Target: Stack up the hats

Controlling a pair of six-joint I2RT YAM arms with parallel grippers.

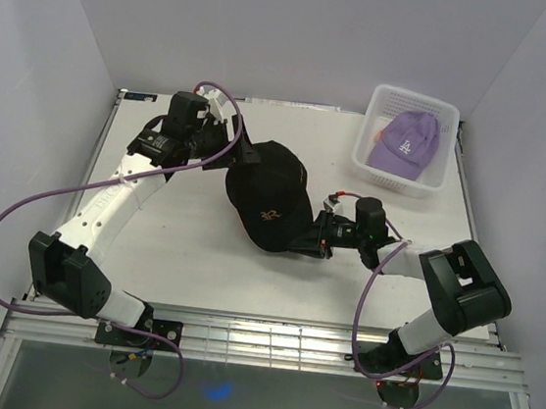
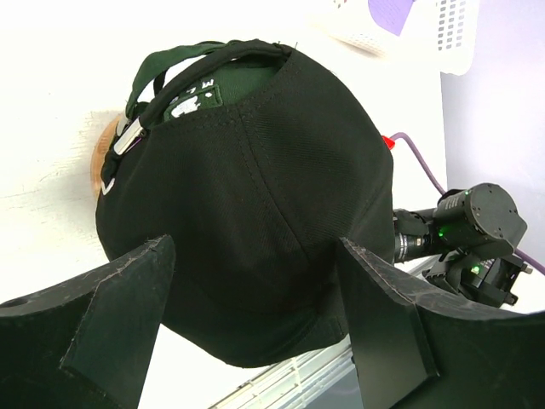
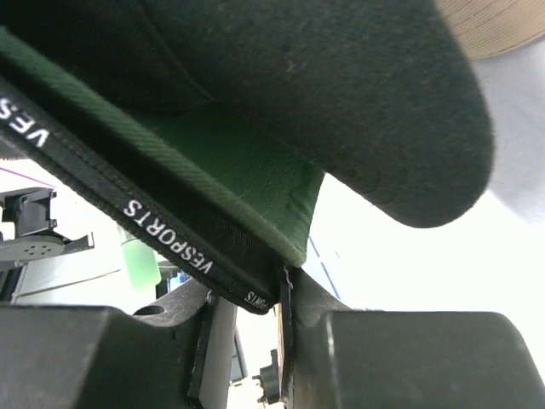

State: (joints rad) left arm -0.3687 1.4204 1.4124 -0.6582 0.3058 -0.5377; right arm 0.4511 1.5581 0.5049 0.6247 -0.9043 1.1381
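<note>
Two domed twill hats | black hat [image 1: 266, 196] over green hat [image 2: 243, 85]

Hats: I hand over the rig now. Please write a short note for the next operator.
Left claw: open, its fingers above the black cap, not gripping.
Right claw: shut on the black cap's front edge, it seems.
Done: black cap sits over the dark green cap, mid-table.
To do: lavender cap lies in the white basket, not yet stacked.
</note>
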